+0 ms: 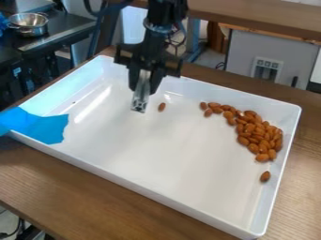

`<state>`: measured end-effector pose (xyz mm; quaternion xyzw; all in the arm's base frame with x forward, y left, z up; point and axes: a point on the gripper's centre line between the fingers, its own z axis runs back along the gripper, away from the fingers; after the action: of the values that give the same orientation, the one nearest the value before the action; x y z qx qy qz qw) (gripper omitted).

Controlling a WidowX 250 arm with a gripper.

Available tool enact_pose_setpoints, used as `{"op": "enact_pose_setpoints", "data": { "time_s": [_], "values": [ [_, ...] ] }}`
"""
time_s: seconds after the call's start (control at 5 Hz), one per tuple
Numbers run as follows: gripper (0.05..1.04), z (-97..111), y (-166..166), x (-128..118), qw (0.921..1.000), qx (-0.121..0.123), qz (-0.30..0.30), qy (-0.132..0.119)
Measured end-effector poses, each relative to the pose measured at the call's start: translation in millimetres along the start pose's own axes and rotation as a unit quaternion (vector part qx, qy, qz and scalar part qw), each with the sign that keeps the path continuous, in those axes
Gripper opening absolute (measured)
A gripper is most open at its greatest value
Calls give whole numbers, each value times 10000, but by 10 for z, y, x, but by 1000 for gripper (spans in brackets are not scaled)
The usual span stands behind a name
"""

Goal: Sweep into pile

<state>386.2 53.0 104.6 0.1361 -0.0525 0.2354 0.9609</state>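
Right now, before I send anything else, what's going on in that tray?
The robot's gripper is holding a silvery tool toward the far side of the white tray, apparently for sweeping almonds together. Most of the almonds are bunched toward the right of the picture, with a tail trailing along the far wall. Two lie apart: a lone almond just beside the tool's lower end, and a stray one nearer the camera than the bunch.
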Motion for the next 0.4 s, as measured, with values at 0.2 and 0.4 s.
{"op": "enact_pose_setpoints", "data": {
  "time_s": [0.2, 0.4],
  "values": [
    [375, -66, 1, 47, 9995, 184, -179, -190],
    [375, -194, 0, 58, 9989, 324, -224, -265]
  ]
}}
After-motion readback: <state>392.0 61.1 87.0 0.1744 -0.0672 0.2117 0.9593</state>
